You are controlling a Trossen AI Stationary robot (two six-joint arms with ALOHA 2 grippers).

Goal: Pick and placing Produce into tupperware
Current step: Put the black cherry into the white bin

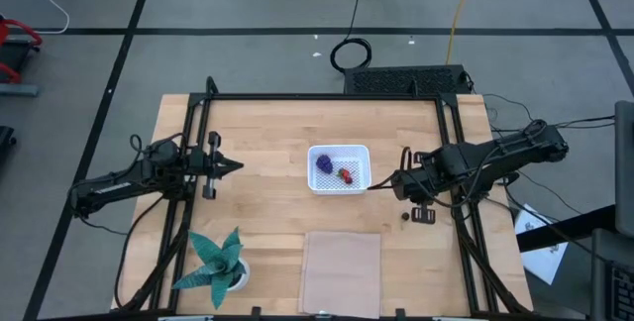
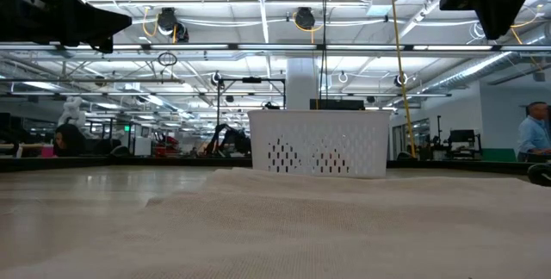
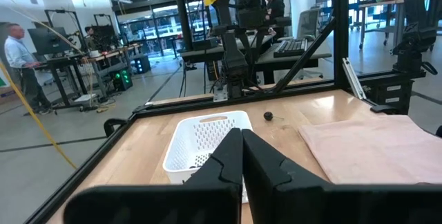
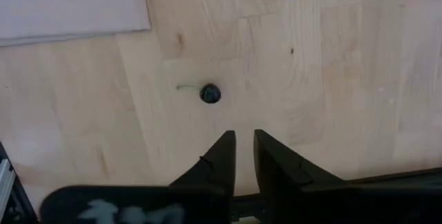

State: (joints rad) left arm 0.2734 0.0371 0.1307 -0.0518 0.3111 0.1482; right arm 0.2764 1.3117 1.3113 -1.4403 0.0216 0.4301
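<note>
The white container [image 1: 339, 168] is sitting near the middle of the wooden desk [image 1: 267, 133], slightly toward the right arm's side. Inside it, a purple lump [image 1: 324, 162] is lying beside a smaller red piece [image 1: 345, 174]; the two are close together, though whether they are touching cannot be told. One dark little ball [image 4: 210, 94] is lying loose on the bare wood, outside the container, between the container's side and the desk's right rail, and near a corner of the pinkish flat mat [image 1: 341, 270]. In the left wrist view the same ball [image 3: 268, 116] is showing just beyond the container [image 3: 200, 143]. A second ball is not showing anywhere.

The right gripper [image 4: 244, 148] is hanging over the desk just beside the container's right wall, pointing down toward the wood with the ball lying a little ahead of its tips. Its jaws are standing slightly parted, with a narrow gap between them, and are gripping nothing.

The left gripper [image 3: 242, 156] is waiting over the left part of the desk, well apart from the container and aimed toward it. Its jaws are pressed fully together and are holding nothing.

A teal spiky potted plant [image 1: 213, 263] is standing at the desk's front left corner, near the mat. In the low view the container [image 2: 318, 143] is rising beyond the mat's surface [image 2: 284, 219].
</note>
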